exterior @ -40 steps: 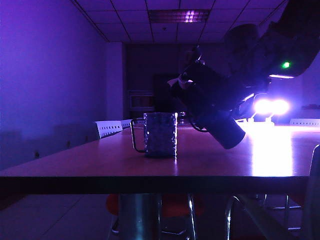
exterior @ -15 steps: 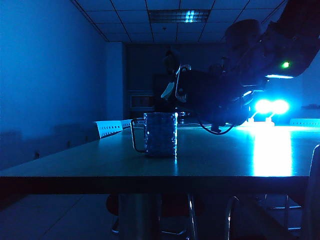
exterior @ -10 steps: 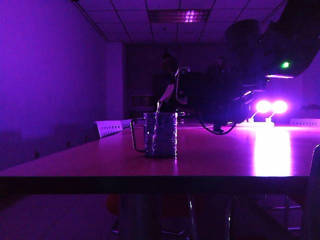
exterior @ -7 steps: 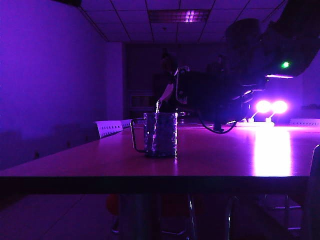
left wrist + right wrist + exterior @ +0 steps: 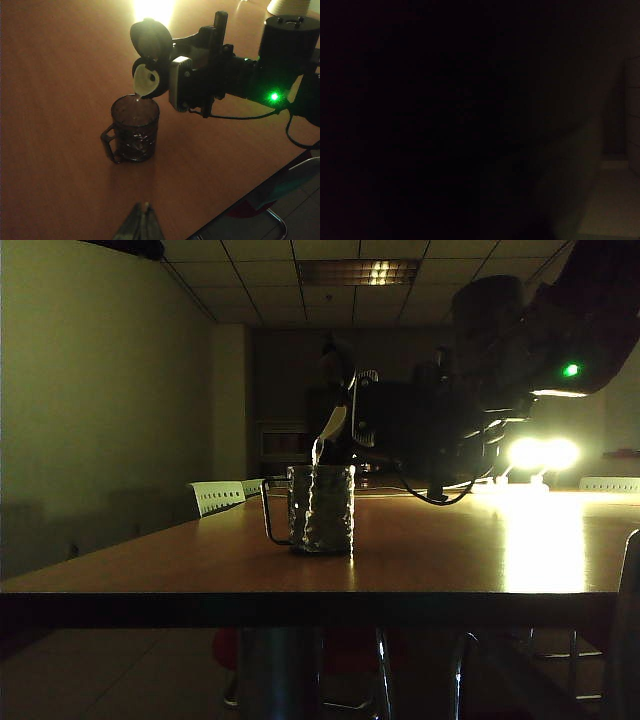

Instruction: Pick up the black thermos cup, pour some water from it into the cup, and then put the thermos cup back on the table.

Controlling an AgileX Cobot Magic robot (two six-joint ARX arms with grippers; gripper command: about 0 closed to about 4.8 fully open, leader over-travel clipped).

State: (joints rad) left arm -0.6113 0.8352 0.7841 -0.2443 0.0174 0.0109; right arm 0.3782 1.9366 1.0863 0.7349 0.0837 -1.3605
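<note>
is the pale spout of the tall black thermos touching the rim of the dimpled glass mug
Apart. In the exterior view the pale spout of the black thermos, tipped by the right gripper, hangs above the glass mug's rim.

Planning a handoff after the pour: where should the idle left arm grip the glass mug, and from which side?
Grip the cup across its dimpled body, coming from the side away from its loop handle. It stands upright on the table; the right gripper holds the black thermos cup tipped over its rim. The left gripper waits apart.
</note>
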